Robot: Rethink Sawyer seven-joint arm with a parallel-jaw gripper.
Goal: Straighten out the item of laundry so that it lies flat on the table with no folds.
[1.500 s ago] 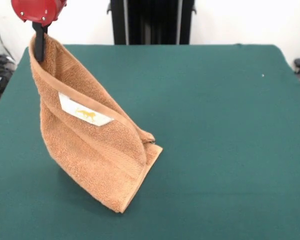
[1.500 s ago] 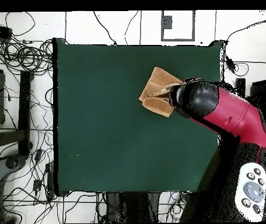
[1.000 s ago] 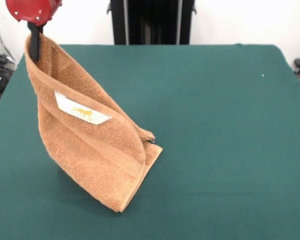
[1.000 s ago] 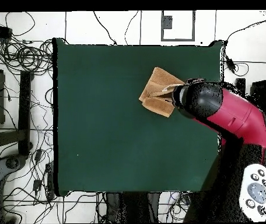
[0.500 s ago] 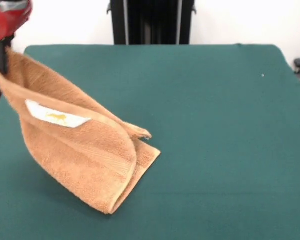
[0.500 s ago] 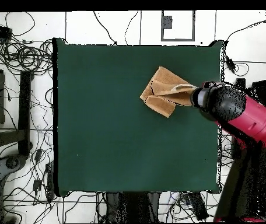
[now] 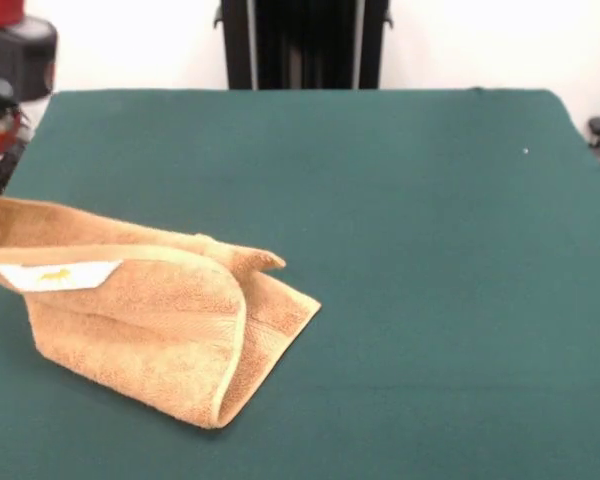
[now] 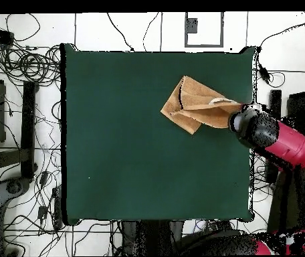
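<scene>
A: Where is the towel lying at this moment?

B: It is sitting near 1 side edge of the table, the left edge in the front view and the right edge in the overhead view. It is well apart from both end edges and from the opposite side.

A: Is it lying flat?

B: No. It is folded over itself in at least 2 layers. A rounded fold is facing the table's middle, and 1 corner is poking out flat on the green cover just beside that fold. The upper layer is stretching toward the side edge and running out of the front view there.

A: Anything showing on the cloth?

B: A small white tag is lying on the upper layer, close to the side edge. A woven band and a lighter hem are showing along the fold.

A: And the gripper?

B: In the overhead view the red and black arm is reaching in over the side edge, and its end is sitting right at the towel's outer end. Its jaws are closed on the cloth.
</scene>
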